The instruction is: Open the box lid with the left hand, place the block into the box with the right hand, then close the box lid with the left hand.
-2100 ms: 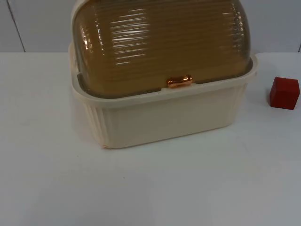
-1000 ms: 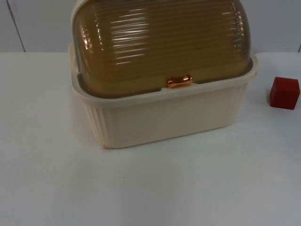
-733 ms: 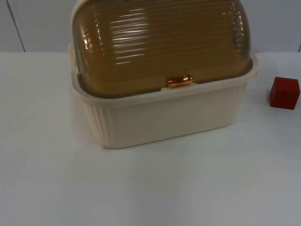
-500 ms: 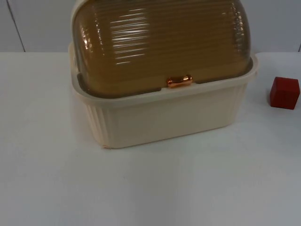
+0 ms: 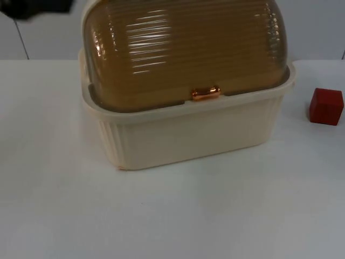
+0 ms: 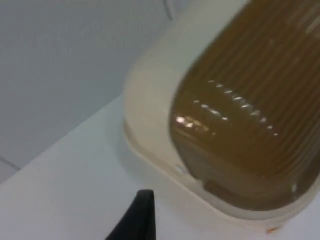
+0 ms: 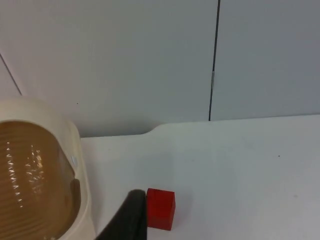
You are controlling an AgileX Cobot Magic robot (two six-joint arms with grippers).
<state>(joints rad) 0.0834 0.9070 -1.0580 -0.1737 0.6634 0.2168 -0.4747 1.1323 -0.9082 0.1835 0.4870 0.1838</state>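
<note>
Nothing done yet. White table holds my cream ribbed plastic box, its amber ribbed domed lid fully shut, copper handle at the front rim. Small red cube block sits on the table right of the box, untouched. My left arm is up beside the lid; can't tell either set of fingers. Opening, placing, closing all remain.
</note>
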